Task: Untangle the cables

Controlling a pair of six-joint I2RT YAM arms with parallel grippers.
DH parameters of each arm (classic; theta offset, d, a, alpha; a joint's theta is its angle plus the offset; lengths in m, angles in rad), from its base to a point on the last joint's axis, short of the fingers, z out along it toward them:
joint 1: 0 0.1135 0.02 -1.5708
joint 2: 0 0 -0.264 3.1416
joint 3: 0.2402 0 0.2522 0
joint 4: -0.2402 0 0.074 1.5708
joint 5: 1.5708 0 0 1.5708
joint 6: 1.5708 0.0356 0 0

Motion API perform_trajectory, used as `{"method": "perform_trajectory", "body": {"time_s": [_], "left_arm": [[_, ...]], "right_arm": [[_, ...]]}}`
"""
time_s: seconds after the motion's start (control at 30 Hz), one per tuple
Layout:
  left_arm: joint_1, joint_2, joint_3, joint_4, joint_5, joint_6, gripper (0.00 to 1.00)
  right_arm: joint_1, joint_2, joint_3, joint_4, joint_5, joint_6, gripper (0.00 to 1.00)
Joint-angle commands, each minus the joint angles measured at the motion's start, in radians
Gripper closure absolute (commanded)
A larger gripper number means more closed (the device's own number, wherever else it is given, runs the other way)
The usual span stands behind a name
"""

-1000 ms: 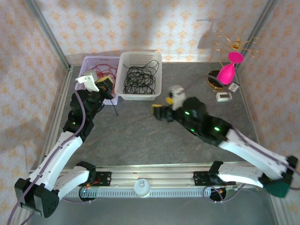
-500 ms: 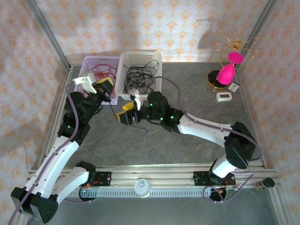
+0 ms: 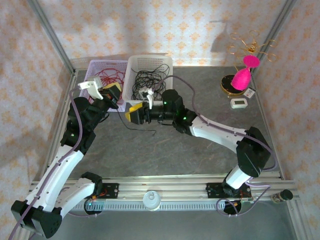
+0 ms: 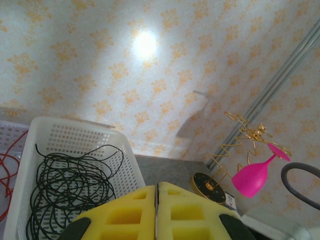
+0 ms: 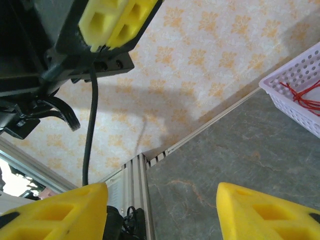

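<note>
The grey tabletop [image 3: 200, 150] is enclosed by patterned walls. At its far edge, towards 12 o'clock, a white slotted basket [image 3: 134, 65] is set, and a lilac basket [image 3: 95, 65] touches its 9 o'clock side. The black cable [image 3: 150, 80] is seen coiled loosely inside the white basket. The red cable [image 3: 107, 76] is seen lying inside the lilac basket, so the two are kept in separate baskets.

The left tool [image 3: 113, 93] is held at the near corner where the two baskets meet. In the left wrist view its yellow fingers [image 4: 125, 215] are pressed together. A thin black strand [image 5: 90, 130] is seen hanging beneath this tool in the right wrist view. It is pinched between the fingers.

The right tool [image 3: 134, 114] is placed just at 5 o'clock from the left tool, above the bare tabletop. Its fingers are spread, with nothing between them.

Towards 2 o'clock a pink goblet [image 3: 242, 76] is seen tilted beside a gold wire stand [image 3: 250, 47]. A small white device [image 3: 238, 103] is set at 6 o'clock from them.
</note>
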Motion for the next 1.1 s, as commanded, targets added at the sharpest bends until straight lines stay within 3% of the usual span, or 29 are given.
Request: {"method": "perform_trajectory", "body": {"time_s": [0.0, 0.13, 0.27, 0.5, 0.57, 0.6, 0.63, 0.7, 0.73, 0.87, 1.07], "left_arm": [[0.003, -0.017, 0.015, -0.006, 0.030, -0.010, 1.00], [0.003, -0.019, 0.002, 0.004, 0.027, -0.015, 1.00], [0.002, -0.020, 0.003, -0.018, 0.026, -0.005, 1.00], [0.003, -0.037, 0.004, -0.036, 0.015, 0.003, 1.00], [0.003, -0.044, 0.005, -0.049, -0.028, 0.010, 1.00], [0.003, -0.050, 0.003, -0.059, -0.060, 0.010, 1.00], [0.003, -0.054, 0.000, -0.070, -0.093, 0.010, 0.87], [0.003, -0.064, -0.002, -0.096, -0.134, 0.019, 0.49], [0.003, -0.072, -0.003, -0.108, -0.154, 0.024, 0.41], [0.003, -0.134, -0.044, -0.146, -0.230, 0.028, 0.31], [0.003, -0.260, -0.133, -0.233, -0.188, 0.043, 0.29]], "right_arm": [[0.033, -0.015, 0.022, 0.036, -0.054, 0.009, 0.39], [0.071, 0.051, 0.134, -0.103, -0.062, -0.107, 0.46], [0.087, 0.087, 0.173, -0.104, -0.082, -0.123, 0.50], [0.087, 0.132, 0.213, -0.138, -0.026, -0.109, 0.84], [0.082, 0.132, 0.218, -0.162, -0.005, -0.094, 0.99], [0.074, 0.130, 0.220, -0.172, 0.000, -0.073, 1.00], [0.065, 0.127, 0.221, -0.182, 0.010, -0.051, 1.00], [0.050, 0.112, 0.227, -0.220, 0.047, -0.021, 1.00], [0.040, 0.104, 0.236, -0.255, 0.079, -0.018, 1.00], [-0.009, 0.079, 0.329, -0.462, 0.214, -0.041, 1.00], [-0.074, 0.073, 0.512, -0.618, 0.470, -0.072, 1.00]]}}
